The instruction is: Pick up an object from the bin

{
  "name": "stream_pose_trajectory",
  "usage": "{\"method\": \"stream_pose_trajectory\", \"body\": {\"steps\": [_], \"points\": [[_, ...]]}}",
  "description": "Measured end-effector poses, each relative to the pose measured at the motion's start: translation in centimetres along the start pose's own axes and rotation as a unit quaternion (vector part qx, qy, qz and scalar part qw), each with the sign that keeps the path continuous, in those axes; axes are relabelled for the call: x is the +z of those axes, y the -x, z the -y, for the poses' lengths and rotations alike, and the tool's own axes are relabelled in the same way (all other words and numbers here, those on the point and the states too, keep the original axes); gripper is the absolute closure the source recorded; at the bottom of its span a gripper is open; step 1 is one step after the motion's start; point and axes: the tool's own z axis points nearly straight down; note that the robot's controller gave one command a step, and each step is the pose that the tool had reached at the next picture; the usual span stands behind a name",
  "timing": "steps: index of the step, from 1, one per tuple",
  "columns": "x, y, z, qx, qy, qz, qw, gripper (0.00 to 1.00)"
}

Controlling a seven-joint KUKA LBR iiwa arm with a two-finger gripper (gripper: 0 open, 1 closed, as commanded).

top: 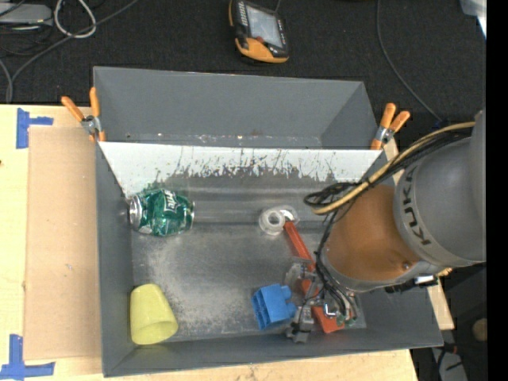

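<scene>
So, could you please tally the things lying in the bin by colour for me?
Green: 1, crushed can
Yellow: 1, cup
Blue: 1, block
White: 1, tape roll
Orange-red: 1, stick, partly hidden
Total: 5 in sight

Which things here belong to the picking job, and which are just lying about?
Job: hand, low at the bin's right; bin; blue block next to the hand; red stick; tape ring; crushed green can; yellow cup.
Lying about: orange and black handset outside the bin; cables near it.
</scene>
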Motion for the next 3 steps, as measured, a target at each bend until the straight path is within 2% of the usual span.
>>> {"method": "stream_pose_trajectory", "body": {"steps": [1,2,3], "points": [[-5.9,0.1,2.5,-0.036,-0.002,0.003,0.9994,0.0],[-2.0,-1.2,-5.3,0.029,0.001,0.0003,0.9996,0.0],[0.8,-0.3,-3.7,-0.007,-0.001,0.0092,0.9999,0.0]]}}
